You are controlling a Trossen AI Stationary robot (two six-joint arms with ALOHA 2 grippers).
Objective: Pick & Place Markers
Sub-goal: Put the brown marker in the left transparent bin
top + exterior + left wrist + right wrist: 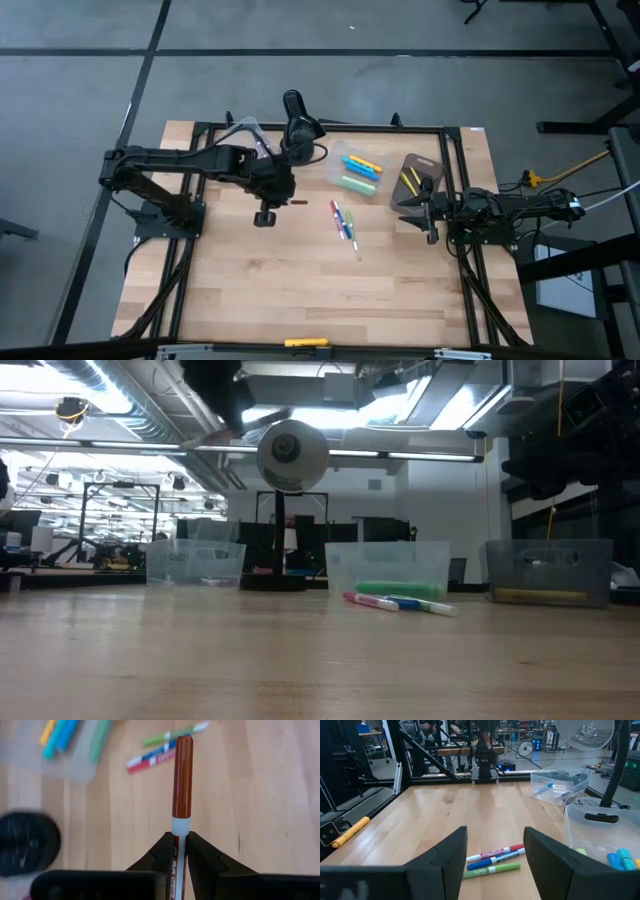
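The pale wooden table (300,290) carried a black metal frame, with the two dark arms reaching in from either side. A black desk lamp with a round head (298,128) stood at the far edge, near the middle. Three clear plastic tubs sat along the far part of the table: one behind the left arm (243,128), a middle one (360,172) holding cyan, yellow and green markers (361,166), and a greyer one on the right (420,178) holding yellow markers (409,180).

The left pincer (180,851) hovered above the table near the lamp, its fingers drawn narrow onto a red-brown marker with a white collar (182,780), which stuck out level past the fingertips. The right pincer (495,860) waited at the right side of the table, just beside the greyer tub, with its fingers spread wide and nothing between them.

Three loose markers, red, blue and green (343,224), lay close together on the bare wood just in front of the middle tub, between the two pincers.
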